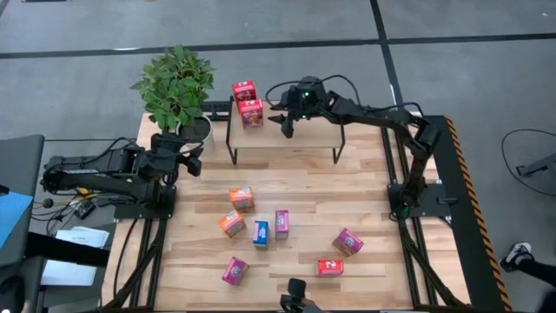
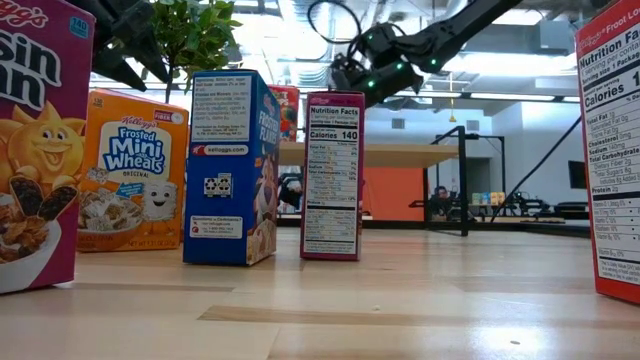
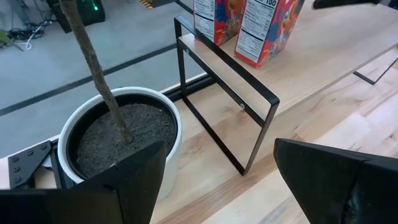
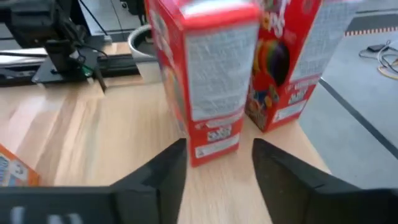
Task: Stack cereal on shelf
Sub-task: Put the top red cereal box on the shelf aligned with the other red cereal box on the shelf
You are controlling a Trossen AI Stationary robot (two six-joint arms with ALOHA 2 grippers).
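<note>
The shelf (image 1: 295,143) stands at the table's far side. Two red cereal boxes (image 1: 245,90) (image 1: 252,113) stand upright on its left end. My right gripper (image 1: 286,128) is open just above the shelf, to the right of the nearer red box (image 4: 211,81); its fingers (image 4: 168,168) stand apart in front of that box's lower edge without touching it. My left gripper (image 1: 193,162) is open and empty next to the plant pot (image 3: 118,137), left of the shelf. Several more boxes, orange (image 1: 241,198), blue (image 1: 261,233), magenta (image 1: 281,223) and red (image 1: 330,267), lie or stand on the table.
A potted plant (image 1: 176,87) stands at the table's far left corner, close to the shelf's black leg frame (image 3: 230,106). The shelf board to the right of the red boxes is bare wood (image 1: 339,135). Loose boxes fill the table's middle and near part (image 2: 230,165).
</note>
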